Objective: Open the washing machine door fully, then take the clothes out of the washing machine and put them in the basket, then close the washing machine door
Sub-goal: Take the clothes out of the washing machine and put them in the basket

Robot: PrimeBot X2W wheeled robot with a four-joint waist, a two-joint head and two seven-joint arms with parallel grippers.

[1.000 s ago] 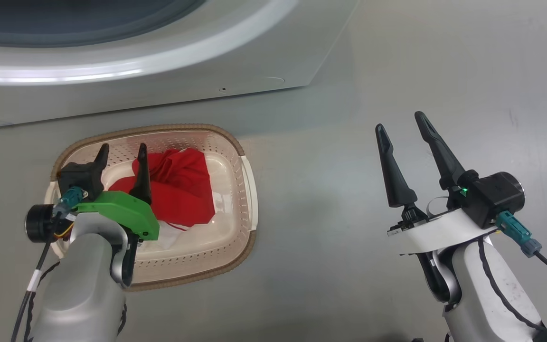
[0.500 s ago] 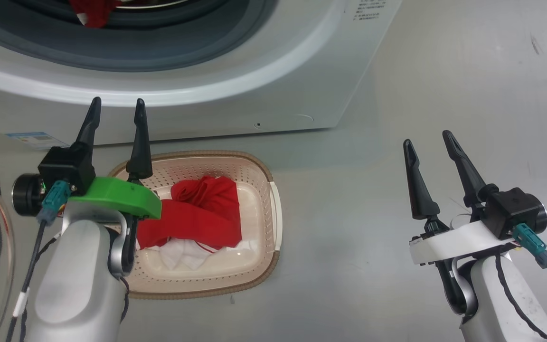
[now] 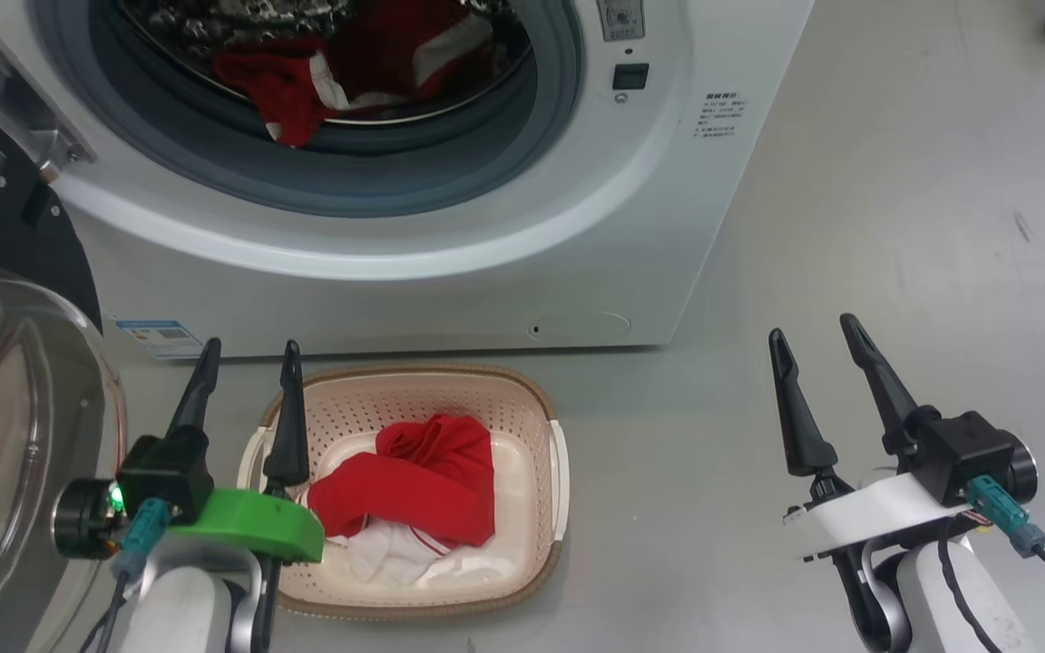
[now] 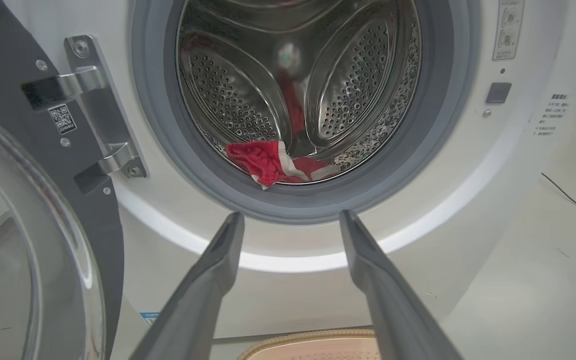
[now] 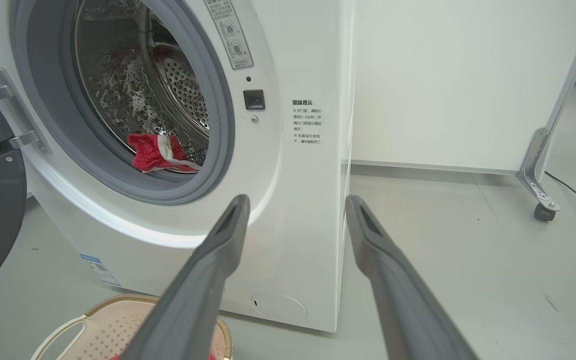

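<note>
The washer (image 3: 450,272) stands white and boxy, its door (image 3: 24,426) swung wide to the left on a steel hinge (image 4: 93,100), the clear window bulging out. Inside the grey gasket (image 4: 153,125), the holed steel drum (image 4: 228,95) holds some of the clothes (image 4: 268,162): red cloth with white trim, lying at the drum's front lip. More red and white cloth is heaped in the basket (image 3: 450,385), cream with a brown rim and white handles, on the floor (image 3: 894,181) just in front of the washer.

The left gripper (image 3: 252,345) hovers by the basket's left edge, jaws apart and empty, pointing at the washer. The right gripper (image 3: 811,326) hangs well off to the right over bare floor, jaws apart and empty too.

The floor is smooth pale grey. Right of the washer stands a white panel (image 5: 443,75) on a castor (image 5: 542,212), and a dark cable (image 4: 573,200) trails across the floor.
</note>
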